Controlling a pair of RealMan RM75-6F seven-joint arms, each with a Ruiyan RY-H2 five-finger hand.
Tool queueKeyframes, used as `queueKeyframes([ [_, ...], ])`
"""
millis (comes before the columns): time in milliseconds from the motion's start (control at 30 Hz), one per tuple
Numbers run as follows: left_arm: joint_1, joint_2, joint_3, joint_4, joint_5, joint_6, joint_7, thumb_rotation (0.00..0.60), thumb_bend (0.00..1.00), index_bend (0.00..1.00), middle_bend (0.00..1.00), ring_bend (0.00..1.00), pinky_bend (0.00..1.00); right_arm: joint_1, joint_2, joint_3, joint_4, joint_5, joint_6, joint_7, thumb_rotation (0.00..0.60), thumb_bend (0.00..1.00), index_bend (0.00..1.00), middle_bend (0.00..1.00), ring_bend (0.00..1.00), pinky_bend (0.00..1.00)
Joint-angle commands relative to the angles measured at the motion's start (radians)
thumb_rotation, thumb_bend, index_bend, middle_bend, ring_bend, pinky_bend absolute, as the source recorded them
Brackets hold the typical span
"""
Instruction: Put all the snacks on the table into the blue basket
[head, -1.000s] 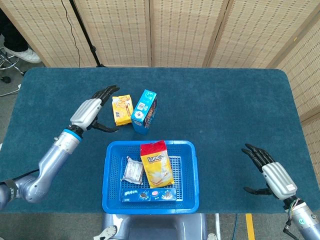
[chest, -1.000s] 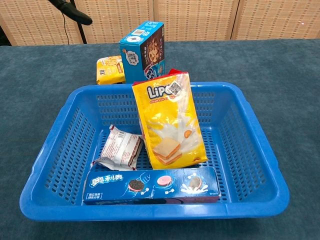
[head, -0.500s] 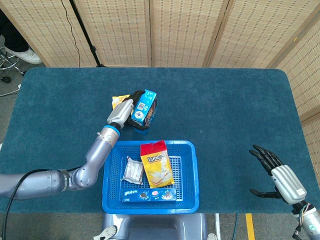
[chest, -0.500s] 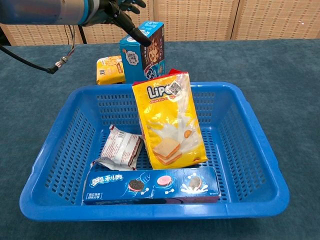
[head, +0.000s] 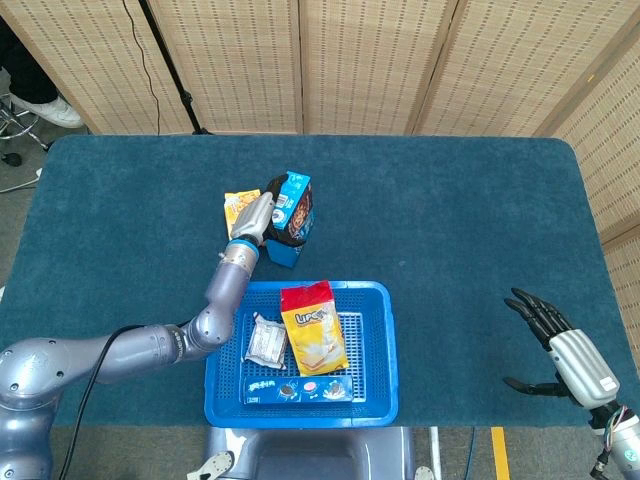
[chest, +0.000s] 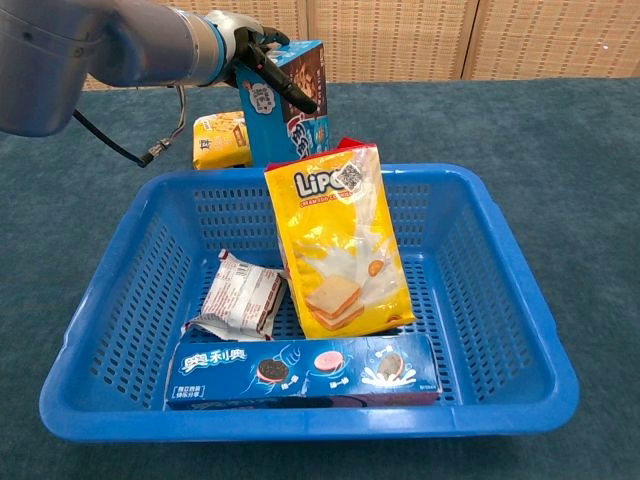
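My left hand (head: 260, 213) grips the upright blue cookie box (head: 296, 214) just behind the blue basket (head: 388, 340); its dark fingers (chest: 283, 85) wrap across the front of the box (chest: 303, 128), which leans slightly. A small yellow snack pack (head: 237, 206) lies flat left of the box, also visible as the yellow pack (chest: 218, 140) in the chest view. Inside the basket (chest: 505, 235) are a yellow Lipo bag (chest: 338, 240), a white wrapped snack (chest: 240, 297) and an Oreo box (chest: 300, 370). My right hand (head: 568, 352) hovers with fingers spread and nothing in it at the front right.
The table has a dark blue cloth (head: 460, 210). Woven folding screens (head: 360, 60) stand behind its far edge, and a black stand pole (head: 170, 65) rises at the back left. The basket sits near the table's front edge.
My left hand has closed around the blue box, which now leans and has shifted slightly. The right hand has drifted a little toward the front right corner.
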Motion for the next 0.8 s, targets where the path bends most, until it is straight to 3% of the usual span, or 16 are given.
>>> queueKeyframes([
  [33, -0.024, -0.060, -0.021, 0.073, -0.017, 0.003, 0.009, 0.600, 0.19, 0.41, 0.37, 0.48, 0.64, 0.000, -0.001, 0.001, 0.004, -0.003, 0.001, 0.005, 0.600, 0.00, 0.00, 0.00, 0.00, 0.09],
  [100, -0.028, -0.076, -0.028, 0.092, -0.018, -0.002, 0.018, 0.600, 0.27, 0.52, 0.48, 0.56, 0.68, 0.000, -0.002, 0.003, 0.007, -0.005, 0.001, 0.012, 0.600, 0.00, 0.00, 0.00, 0.00, 0.09],
  [200, -0.027, -0.092, -0.042, 0.106, -0.009, 0.021, 0.017, 0.600, 0.36, 0.61, 0.55, 0.61, 0.71, 0.001, -0.004, 0.004, 0.010, -0.004, -0.002, 0.017, 0.600, 0.00, 0.00, 0.00, 0.00, 0.09],
  [400, 0.014, -0.070, -0.080, 0.056, 0.052, 0.070, -0.019, 0.600, 0.39, 0.63, 0.57, 0.63, 0.71, 0.000, -0.006, 0.007, 0.010, -0.008, -0.003, 0.013, 0.600, 0.00, 0.00, 0.00, 0.00, 0.09],
  [800, 0.202, 0.185, -0.130, -0.327, 0.280, 0.142, -0.123, 0.600, 0.39, 0.63, 0.57, 0.62, 0.71, -0.003, -0.010, 0.009, -0.007, -0.021, -0.003, -0.016, 0.600, 0.00, 0.00, 0.00, 0.00, 0.09],
])
